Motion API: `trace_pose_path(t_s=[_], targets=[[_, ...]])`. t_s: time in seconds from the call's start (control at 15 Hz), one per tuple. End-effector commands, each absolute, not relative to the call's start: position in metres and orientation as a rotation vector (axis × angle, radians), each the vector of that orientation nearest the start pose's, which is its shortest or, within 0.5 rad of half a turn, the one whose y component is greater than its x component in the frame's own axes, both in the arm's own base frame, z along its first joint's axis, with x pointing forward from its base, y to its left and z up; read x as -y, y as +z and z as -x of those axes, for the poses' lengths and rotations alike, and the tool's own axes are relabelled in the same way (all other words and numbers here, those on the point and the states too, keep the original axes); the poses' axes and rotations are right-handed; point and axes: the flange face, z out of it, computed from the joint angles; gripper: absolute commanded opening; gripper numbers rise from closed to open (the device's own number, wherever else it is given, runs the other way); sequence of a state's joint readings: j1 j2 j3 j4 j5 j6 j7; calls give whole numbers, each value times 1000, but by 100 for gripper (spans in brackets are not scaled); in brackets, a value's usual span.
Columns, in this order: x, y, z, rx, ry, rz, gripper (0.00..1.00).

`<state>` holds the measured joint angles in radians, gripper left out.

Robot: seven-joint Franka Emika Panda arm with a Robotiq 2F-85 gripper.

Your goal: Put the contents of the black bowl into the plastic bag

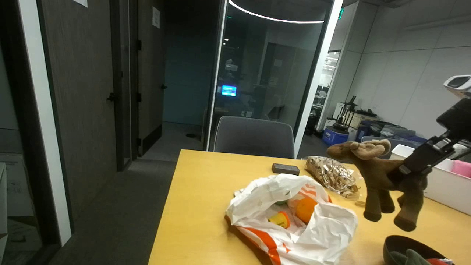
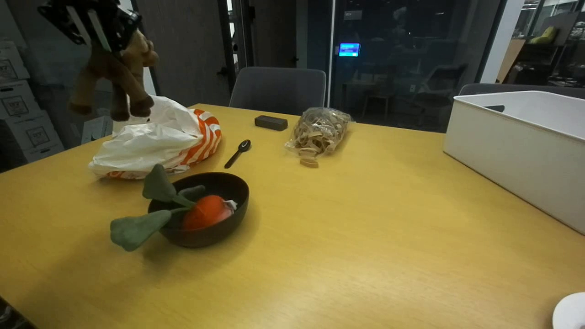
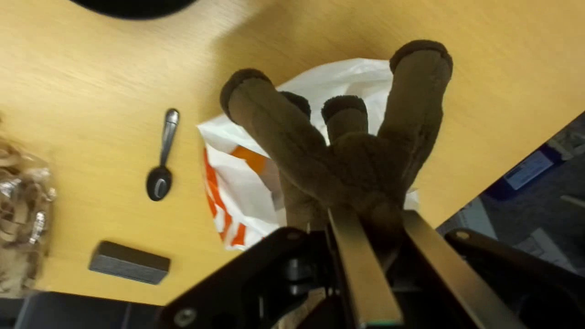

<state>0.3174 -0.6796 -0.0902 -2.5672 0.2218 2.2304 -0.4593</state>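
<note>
Carrying looks to be the step here, the brown plush moose [image 1: 379,175] up above the surface [image 2: 365,219], the plastic bag [image 1: 322,233] behind it in the wrist view! Next, it wants centring over the bag's mouth, then lowering. The fingers [image 3: 362,269], narrowly apart, pinch the moose's body.

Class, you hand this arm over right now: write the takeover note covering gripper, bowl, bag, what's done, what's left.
Gripper: clamping the brown plush moose, held in the air, not yet in the plastic bag.
Black bowl: on the table, holding a red vegetable-like toy with green leaves poking out.
Plastic bag: on the table, mouth open, an orange round thing and a yellow piece inside.
Done: moose gripped and clear of the table.
Left, I'd judge: release the moose in the bag, then move the red toy there.
</note>
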Motion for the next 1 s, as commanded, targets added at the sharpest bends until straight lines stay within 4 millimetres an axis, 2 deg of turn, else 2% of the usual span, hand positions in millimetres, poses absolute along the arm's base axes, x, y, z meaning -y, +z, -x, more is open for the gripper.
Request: trace_pose_path(t_s=[0.0,0.13,0.27,0.53,0.67,0.93], targets=[[-136,533,-364,1067,-563,2596,9],[-161,524,-366,1181,-535,2503,9],[-177,503,-367,1279,-414,2430,9],[-191,468,-374,1371,-143,2455,10],[-199,461,-379,1411,-57,2494,10],[-222,464,-385,1414,129,2467,10]])
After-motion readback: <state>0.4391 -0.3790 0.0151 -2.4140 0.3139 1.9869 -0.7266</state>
